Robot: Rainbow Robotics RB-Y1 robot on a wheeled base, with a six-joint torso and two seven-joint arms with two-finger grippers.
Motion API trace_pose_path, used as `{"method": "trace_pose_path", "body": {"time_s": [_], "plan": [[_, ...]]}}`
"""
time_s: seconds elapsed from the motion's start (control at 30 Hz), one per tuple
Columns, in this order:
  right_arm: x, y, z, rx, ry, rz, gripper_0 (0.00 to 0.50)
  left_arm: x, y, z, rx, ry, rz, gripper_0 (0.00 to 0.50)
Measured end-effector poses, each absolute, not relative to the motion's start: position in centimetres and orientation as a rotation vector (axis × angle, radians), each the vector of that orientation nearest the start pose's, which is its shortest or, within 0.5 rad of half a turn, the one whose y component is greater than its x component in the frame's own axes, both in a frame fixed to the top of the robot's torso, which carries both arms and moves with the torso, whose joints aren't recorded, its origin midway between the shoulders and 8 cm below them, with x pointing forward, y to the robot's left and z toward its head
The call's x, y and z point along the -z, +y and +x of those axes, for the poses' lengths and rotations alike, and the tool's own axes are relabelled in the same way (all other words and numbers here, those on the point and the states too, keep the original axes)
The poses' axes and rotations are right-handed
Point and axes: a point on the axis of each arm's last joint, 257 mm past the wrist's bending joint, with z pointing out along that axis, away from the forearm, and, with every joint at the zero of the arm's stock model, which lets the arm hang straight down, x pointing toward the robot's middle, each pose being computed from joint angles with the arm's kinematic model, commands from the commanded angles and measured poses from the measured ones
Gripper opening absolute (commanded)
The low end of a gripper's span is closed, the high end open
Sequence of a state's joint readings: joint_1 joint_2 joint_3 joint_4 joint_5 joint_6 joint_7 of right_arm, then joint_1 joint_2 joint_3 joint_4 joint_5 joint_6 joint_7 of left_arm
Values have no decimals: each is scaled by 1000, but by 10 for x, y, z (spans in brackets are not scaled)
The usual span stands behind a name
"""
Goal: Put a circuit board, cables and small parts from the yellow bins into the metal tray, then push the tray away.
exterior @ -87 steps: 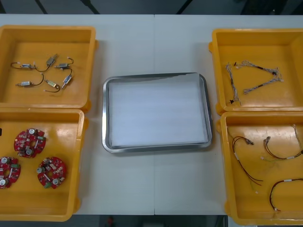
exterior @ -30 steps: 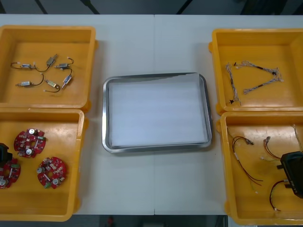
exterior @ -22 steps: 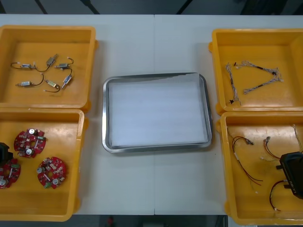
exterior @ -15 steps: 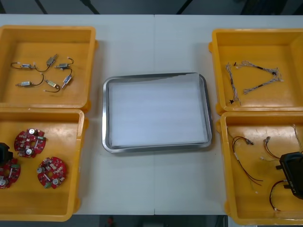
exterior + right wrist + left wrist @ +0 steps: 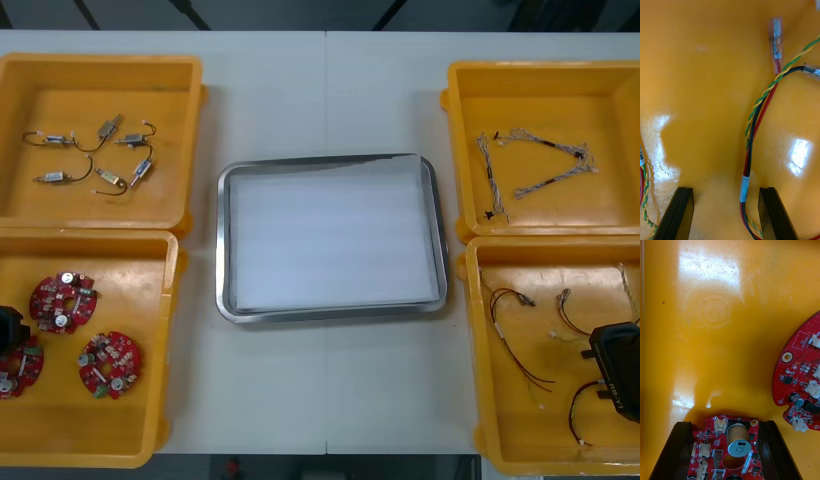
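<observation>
My left gripper (image 5: pixel 8 330) is low in the near left yellow bin (image 5: pixel 100 425). In the left wrist view it (image 5: pixel 725 425) is open, its fingers (image 5: pixel 675 452) either side of a round red circuit board (image 5: pixel 726 450); that board (image 5: pixel 20 366) lies at the bin's left edge. Two more boards (image 5: pixel 62 302) (image 5: pixel 110 363) lie beside it. My right gripper (image 5: pixel 615 380) is down in the near right bin (image 5: pixel 520 425). It (image 5: pixel 726 191) stands open around a red, black and yellow-green cable (image 5: pixel 747 176), which lies close to one finger (image 5: pixel 771 213). The metal tray (image 5: pixel 223 250) is in the middle, white inside.
The far left bin (image 5: pixel 100 90) holds several small metal parts (image 5: pixel 95 160). Twisted cables (image 5: pixel 535 165) lie in the far right bin (image 5: pixel 540 100). Other red and black cables (image 5: pixel 510 330) lie in the near right bin. Bare table surrounds the tray.
Both grippers have come down into the near bins since the earliest frame. Over the last second they have barely shifted.
</observation>
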State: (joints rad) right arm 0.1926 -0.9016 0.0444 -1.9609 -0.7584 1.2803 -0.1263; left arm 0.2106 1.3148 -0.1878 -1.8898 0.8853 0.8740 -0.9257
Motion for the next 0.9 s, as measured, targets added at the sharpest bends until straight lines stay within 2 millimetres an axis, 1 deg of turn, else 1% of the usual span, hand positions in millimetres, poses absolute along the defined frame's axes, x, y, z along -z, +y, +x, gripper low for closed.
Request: {"method": "trace_pose_path", "body": {"time_s": [0.07,0.1,0.13,0.17,0.2,0.23,0.27,0.53,0.67,0.73,0.77,0.8,0.87,0.9], "plan": [[348,-398,325,-296,2164,1856,405,305,471,357,-84,2633,-261,500],[348,-398,326,-299,2162,1854,382,306,471,356,-83,2635,-264,500],[347,-398,328,-304,2158,1849,331,306,471,356,-80,2637,-267,500],[347,-398,329,-307,2156,1847,116,306,470,355,-78,2638,-270,500],[347,-399,329,-306,2155,1845,73,307,470,355,-75,2639,-273,500],[346,-399,329,-303,2153,1843,73,307,470,355,-72,2641,-275,500],[346,-400,329,-300,2152,1841,0,307,469,354,-69,2642,-278,500],[345,-402,330,-300,2146,1841,0,308,467,353,-56,2650,-290,500],[341,-409,328,-272,2136,1861,0,308,467,353,-56,2650,-291,500],[339,-415,321,-232,2142,1891,0,308,467,353,-56,2650,-291,472],[337,-416,317,-219,2148,1910,0,308,467,353,-56,2650,-291,427],[335,-416,315,-212,2153,1927,0,308,467,353,-56,2650,-291,396],[328,-416,313,-208,2166,1948,0,308,467,352,-56,2651,-291,375],[325,-417,313,-204,2173,1953,0,309,467,352,-56,2651,-291,375]]}}
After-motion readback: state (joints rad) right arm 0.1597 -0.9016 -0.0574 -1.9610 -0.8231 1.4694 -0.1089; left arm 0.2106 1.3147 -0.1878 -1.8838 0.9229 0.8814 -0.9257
